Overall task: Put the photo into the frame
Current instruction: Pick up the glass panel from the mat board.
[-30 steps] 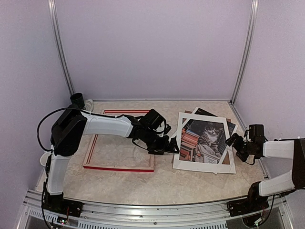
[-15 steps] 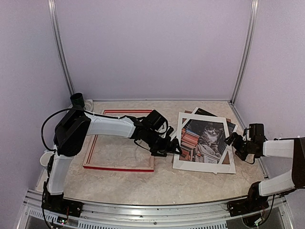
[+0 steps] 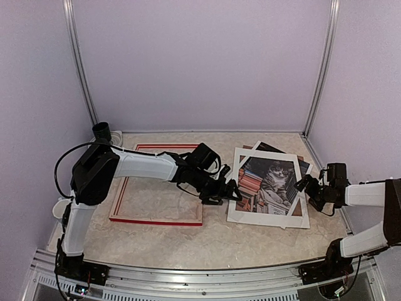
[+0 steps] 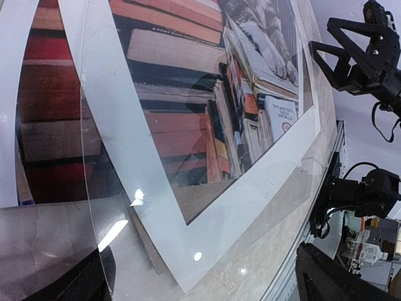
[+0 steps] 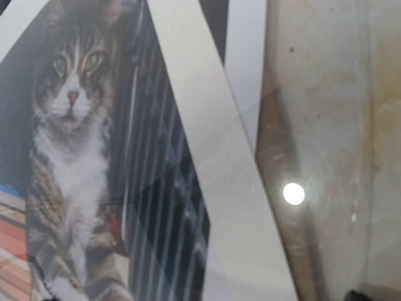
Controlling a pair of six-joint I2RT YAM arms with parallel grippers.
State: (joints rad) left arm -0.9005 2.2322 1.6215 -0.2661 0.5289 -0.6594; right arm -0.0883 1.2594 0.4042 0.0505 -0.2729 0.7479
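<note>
Red frame [image 3: 156, 221] waiting; flanking the cat photo [image 3: 276, 179] under white mat board [image 3: 266, 217] with left gripper [image 3: 230, 191] and right gripper [image 3: 305, 186], jaws spread, right's seemingly too, to free it.

text: "NEW WORLD", first word unclear | on: pale book cover [image 4: 280, 116] | within: the photo [image 4: 188, 94]

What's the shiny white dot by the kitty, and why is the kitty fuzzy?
Right wrist view: the dot is glare from a light, and the photo is too close, so it blurs. Left wrist view: small glints on a clear sheet too. Top external view: sharp, evenly lit.
</note>
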